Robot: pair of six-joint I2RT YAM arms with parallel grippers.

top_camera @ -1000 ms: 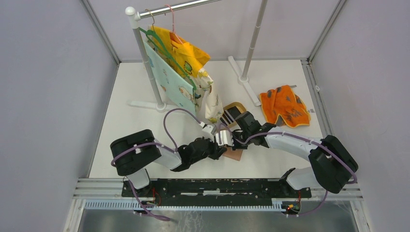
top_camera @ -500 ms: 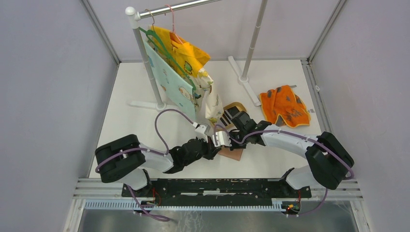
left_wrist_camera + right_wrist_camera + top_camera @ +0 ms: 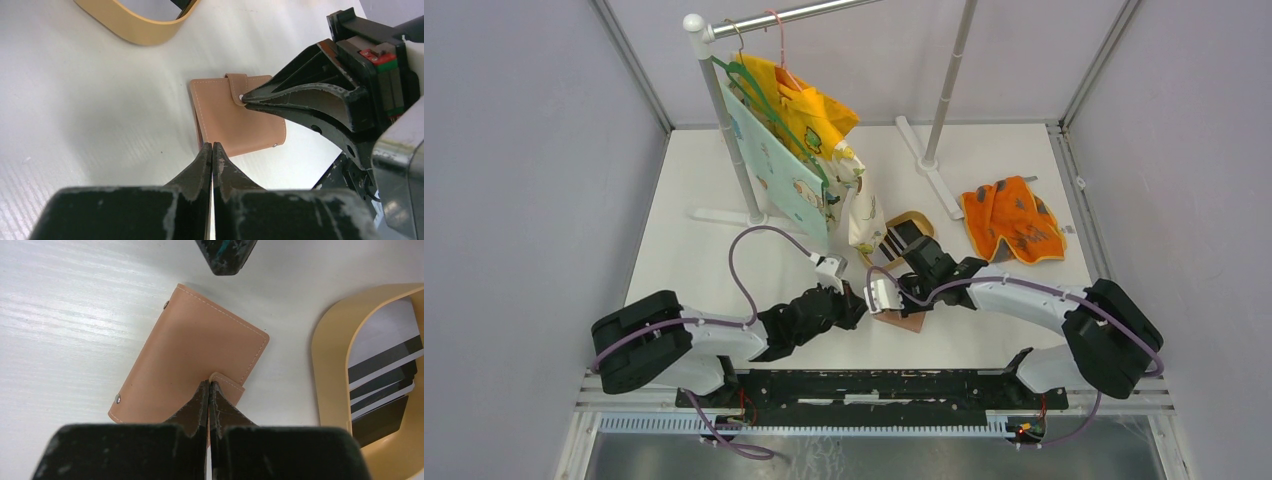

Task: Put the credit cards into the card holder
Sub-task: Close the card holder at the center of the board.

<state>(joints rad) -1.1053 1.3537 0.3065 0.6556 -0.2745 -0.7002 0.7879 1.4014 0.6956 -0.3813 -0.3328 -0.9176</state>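
Black left fingers [image 3: 211, 150] are pressed together with nothing between them, tip hovering just short of the card holder [image 3: 235, 125]. Holder lies flat and folded shut on the white worktop [image 3: 75, 100], directly ahead of the left tip and under the right tip. Right fingers [image 3: 207, 387] are also closed and empty, tip touching the strap tab [image 3: 229, 385] at the snap; they are not pinching it as far as I can see. Tan dish [image 3: 330, 340] sits just behind the right fingers, with the credit cards [image 3: 385, 365] stacked inside and well clear of both tips. Orange cloth [image 3: 1012, 220] lies farther right, out of play.

Risks:
- Worktop looks slick, so a closed tip prying at the tab may just shove the holder sideways, not pop the snap.
- Left tip holds nothing, so the holder could pivot or flip.
- Both tips crowd one small item, so they may bump each other.
- No card can go in until the holder is open.

Counts: two sets of fingers, one holder, one dish, one cloth. At least three overlapping cards; exact number unclear.
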